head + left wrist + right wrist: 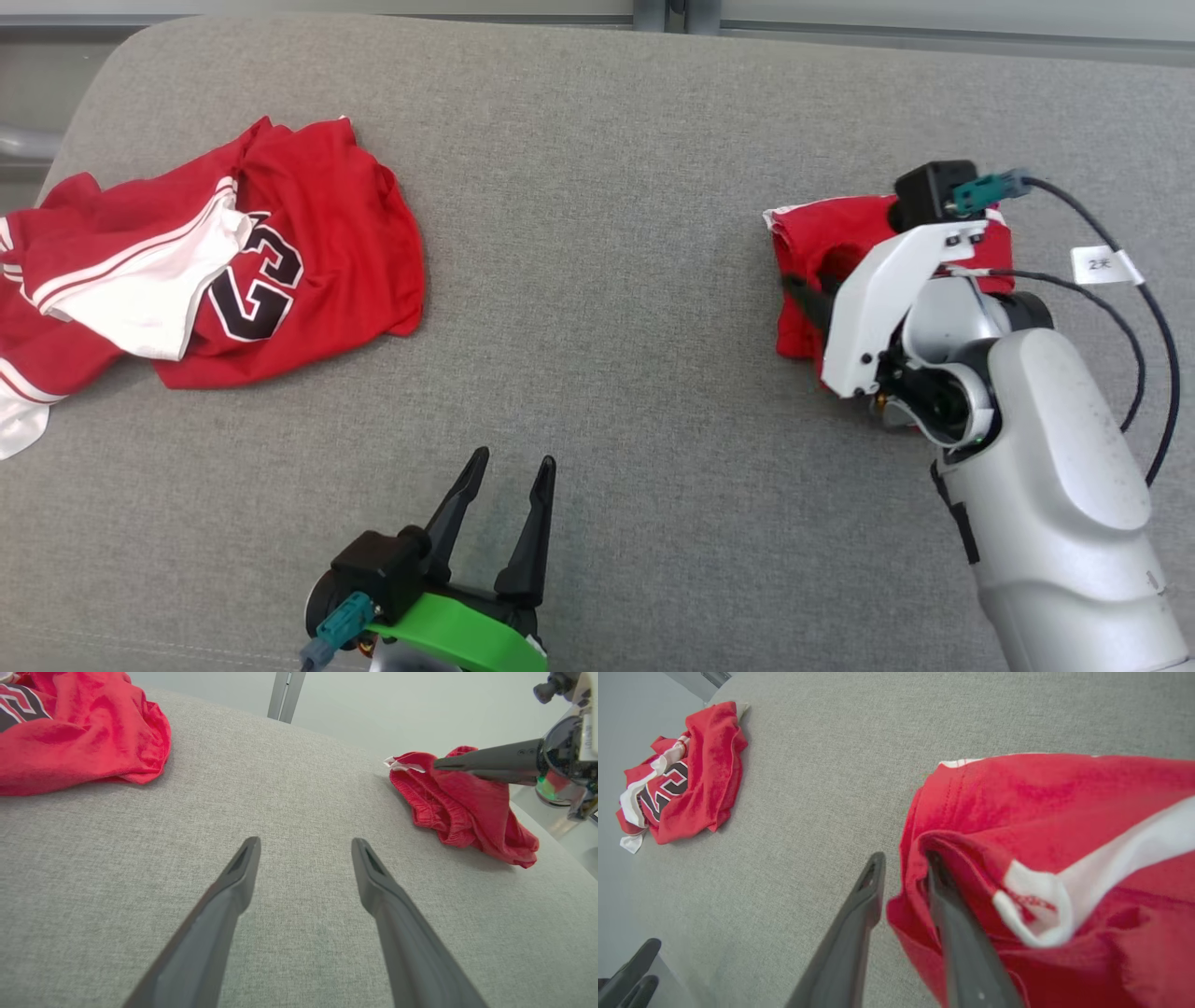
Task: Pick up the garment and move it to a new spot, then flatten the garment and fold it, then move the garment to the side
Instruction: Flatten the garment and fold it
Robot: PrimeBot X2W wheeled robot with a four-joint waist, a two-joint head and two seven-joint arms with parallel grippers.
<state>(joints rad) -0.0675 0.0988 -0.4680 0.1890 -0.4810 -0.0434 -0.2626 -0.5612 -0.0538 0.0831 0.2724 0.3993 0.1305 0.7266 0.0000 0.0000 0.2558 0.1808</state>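
Though half hidden behind the pale right forearm (1055,485) in the head view, lies as a small folded red garment (822,243) on the right side of the grey padded surface (607,355), well in from its right edge. Shows a white band and a gathered waistband among the red folds. Meets the right gripper (904,858) at its near left corner. In the right wrist view, has one dark finger tucked inside a fold of the cloth and the other lying outside over bare grey fabric, just beside the hem. Leaves a narrow gap between the two fingers, with the garment's folded edge standing in that gap and a sliver of grey beside the outer finger, so parted a little and not clamped on the cloth. Cannot tell about any pressing by the inner finger on the layer beneath. Puts the left gripper (513,459) low in the middle of the head view, spread wide, fingers pointing away over bare surface, holding nothing and well apart from the garment. Places a crumpled red jersey (308,233) with white trim and a black number at the far left of the surface, well apart from both grippers. Trails two dark cables (1144,317) past the right wrist, one bearing a white tag (1103,265).
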